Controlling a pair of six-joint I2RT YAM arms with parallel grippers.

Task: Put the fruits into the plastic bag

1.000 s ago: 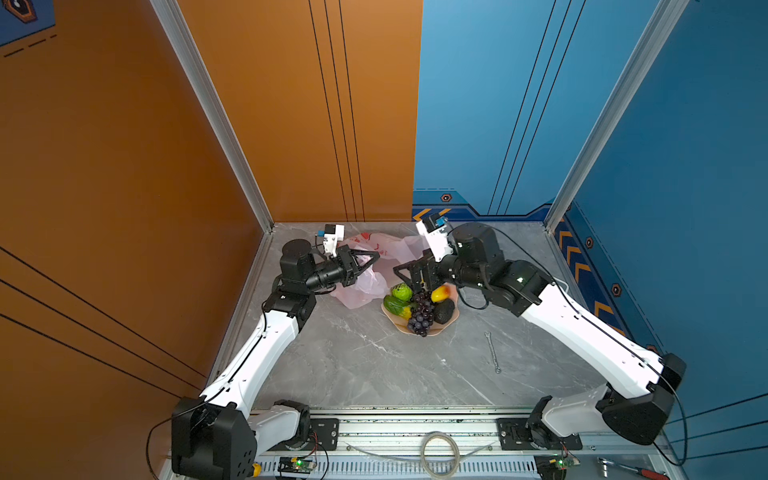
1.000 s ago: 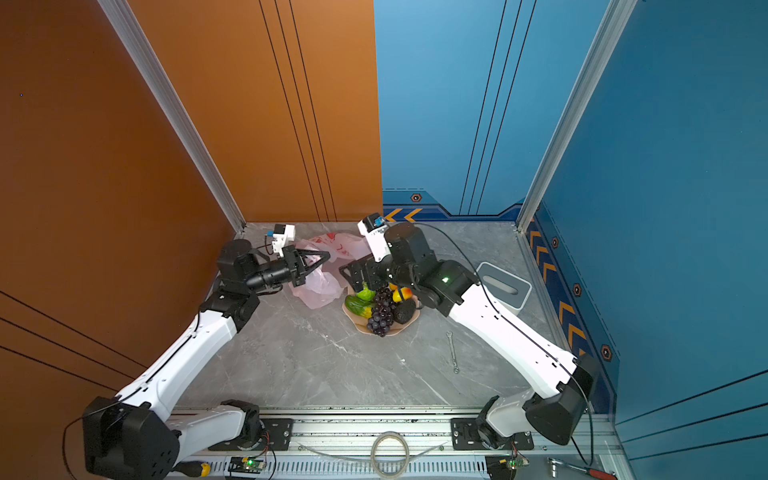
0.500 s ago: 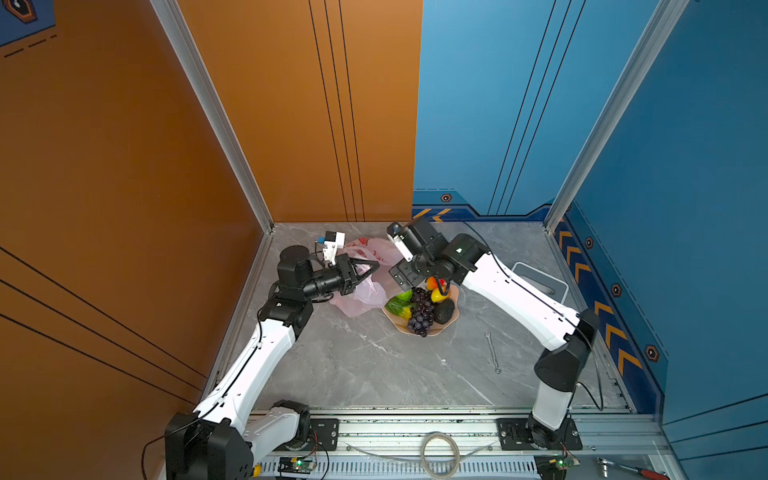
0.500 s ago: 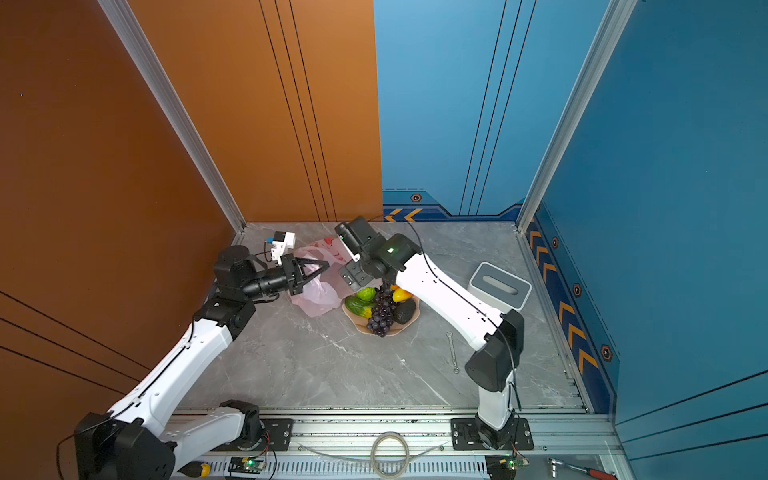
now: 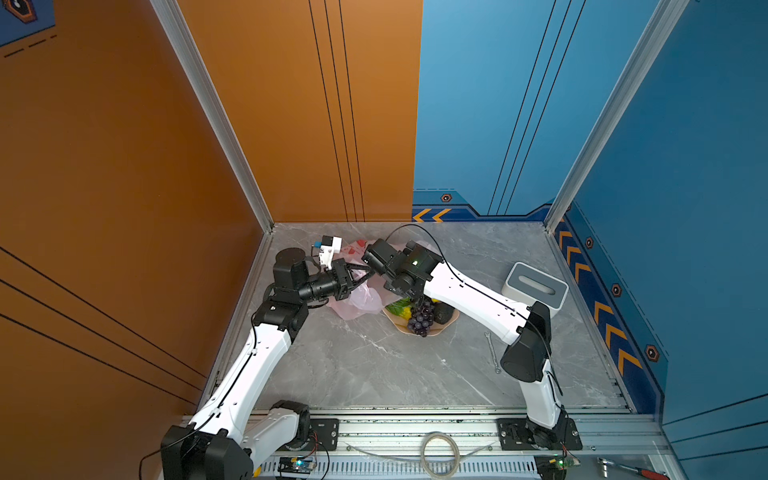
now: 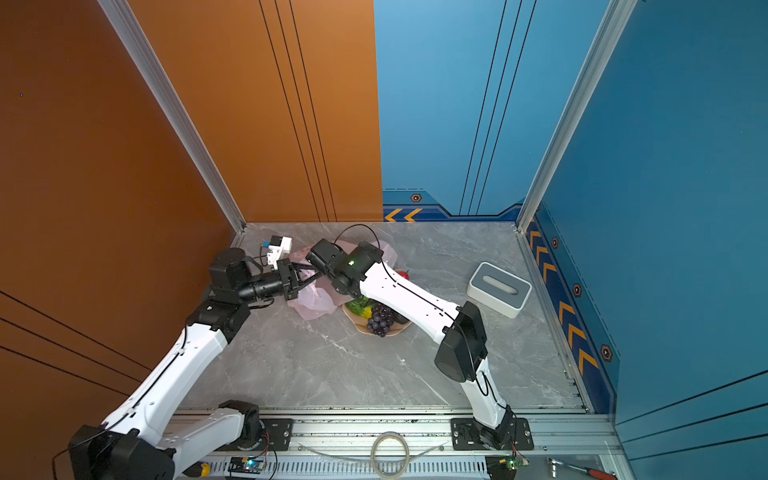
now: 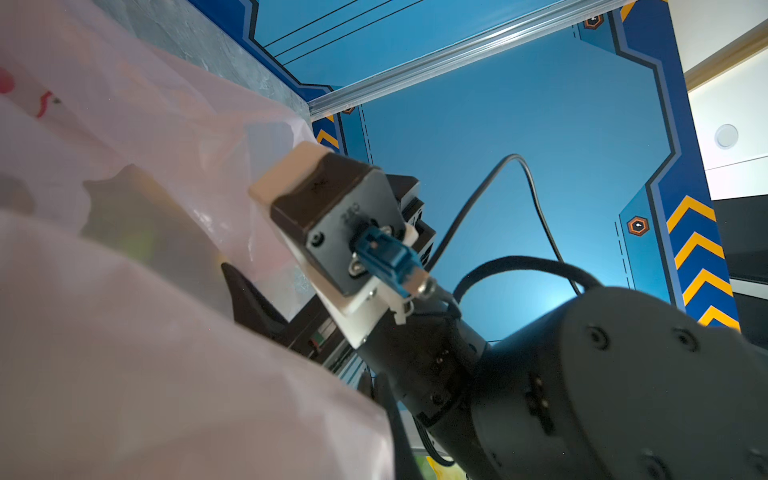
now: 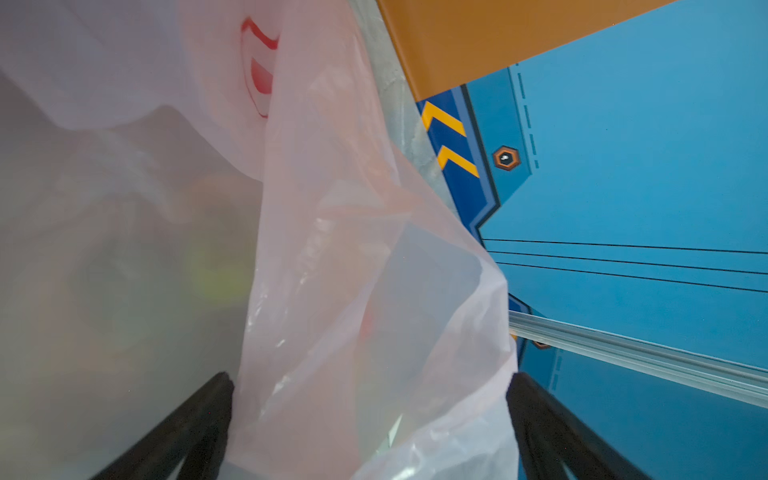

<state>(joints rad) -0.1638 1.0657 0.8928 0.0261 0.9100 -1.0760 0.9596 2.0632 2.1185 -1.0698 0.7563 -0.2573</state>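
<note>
The thin, crinkly pale-pink plastic bag (image 5: 360, 300) sat just beside the peach scalloped bowl (image 5: 397, 325) holding the small toy fruits (image 5: 419, 320). Its film ran right between the spread black fingers (image 8: 199, 419) of the right gripper (image 8: 370, 376). The left gripper (image 5: 362, 272) was clenched, seemingly pinching its rim. The bag mouth was hidden and contact was hard to judge.

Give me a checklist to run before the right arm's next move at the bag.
1. Bag held: left end effector shut on the plastic bag, ok.
2. Free hand ready: right end effector open, holding nothing, bag film between its fingers, ok.
3. Bag mouth spread wide enough for fruit: cannot tell.
4. Fruit bagged: not ok, the grape bunch and avocado lie in the peach bowl.
5. Fruit already inside the bag: cannot tell, only blurs show through the film.
</note>
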